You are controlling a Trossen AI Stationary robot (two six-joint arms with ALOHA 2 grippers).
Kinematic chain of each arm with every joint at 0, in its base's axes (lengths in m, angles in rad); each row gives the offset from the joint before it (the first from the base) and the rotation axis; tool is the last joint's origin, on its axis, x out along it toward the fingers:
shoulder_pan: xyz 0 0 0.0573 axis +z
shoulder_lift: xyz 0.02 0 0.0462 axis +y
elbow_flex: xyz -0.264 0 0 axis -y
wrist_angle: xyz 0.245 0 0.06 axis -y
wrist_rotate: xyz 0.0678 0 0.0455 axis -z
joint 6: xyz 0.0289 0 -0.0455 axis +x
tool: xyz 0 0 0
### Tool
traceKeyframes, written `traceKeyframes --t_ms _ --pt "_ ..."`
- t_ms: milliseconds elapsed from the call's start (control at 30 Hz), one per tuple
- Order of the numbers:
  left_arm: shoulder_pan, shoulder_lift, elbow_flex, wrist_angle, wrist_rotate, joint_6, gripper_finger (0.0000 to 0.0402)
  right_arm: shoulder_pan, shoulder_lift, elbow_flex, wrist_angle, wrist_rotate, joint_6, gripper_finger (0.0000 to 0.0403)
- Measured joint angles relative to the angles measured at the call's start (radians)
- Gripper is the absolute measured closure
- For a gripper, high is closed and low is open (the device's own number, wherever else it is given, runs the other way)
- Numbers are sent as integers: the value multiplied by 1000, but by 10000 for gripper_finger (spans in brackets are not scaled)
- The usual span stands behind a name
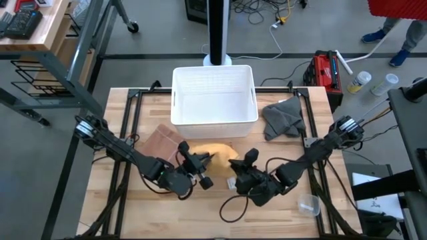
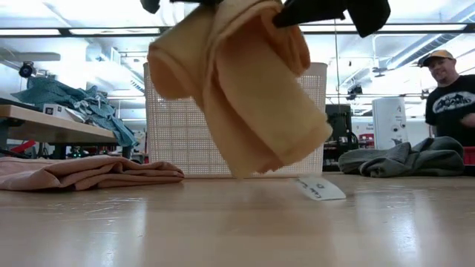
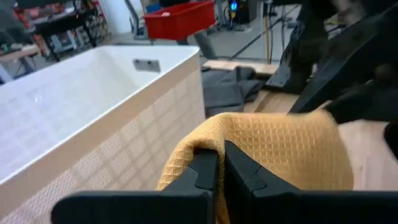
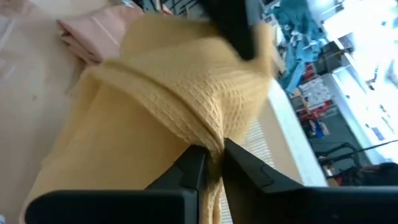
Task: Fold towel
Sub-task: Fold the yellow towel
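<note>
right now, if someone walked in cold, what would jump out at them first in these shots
The yellow towel hangs bunched in the air above the table's middle, pinched between the left tool and the right tool, both shut on its waffle fabric. Just behind it stands the white basket, with a pink towel lying on the table to the left and a grey towel heaped to the right.
</note>
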Motion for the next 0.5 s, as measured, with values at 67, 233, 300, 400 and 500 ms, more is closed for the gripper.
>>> traceKeyframes --t_ms 67,233,300,400,500 --pt "3 -5 0 -63 -1 -57 400 7 -3 0 0 6 -8 369" --pt "6 -7 0 -161 0 -126 400 11 -14 0 4 16 -8 383" --pt "6 -8 0 -177 0 -131 400 11 -21 0 1 43 -2 390" --pt "6 -8 0 -185 0 -133 400 11 -41 0 -7 54 20 398" --pt "6 -12 0 -189 2 -133 400 15 -57 0 -26 54 48 399"
